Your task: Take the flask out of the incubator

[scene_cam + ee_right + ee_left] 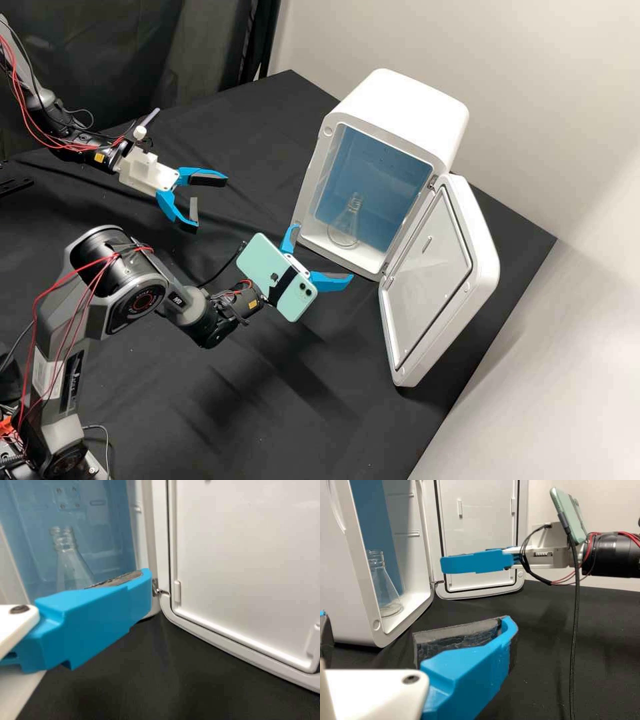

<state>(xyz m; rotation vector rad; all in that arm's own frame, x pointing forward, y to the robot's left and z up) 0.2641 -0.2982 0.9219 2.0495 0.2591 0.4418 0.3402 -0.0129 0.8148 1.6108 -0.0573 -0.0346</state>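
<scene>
At bench's right edge, white incubator open; clear glass conical flask inside, grasp, removal pending; right gripper at doorway, left gripper apart, both spread, empty

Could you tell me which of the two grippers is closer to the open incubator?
The right gripper, on the arm carrying the mint-green phone, sits just before the incubator opening; the left gripper hangs farther back.

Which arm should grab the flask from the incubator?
Right. The right claw is open at the mouth of the incubator, with the flask standing just inside and the door swung wide. The left claw, also open, is farther back over the bench.
</scene>
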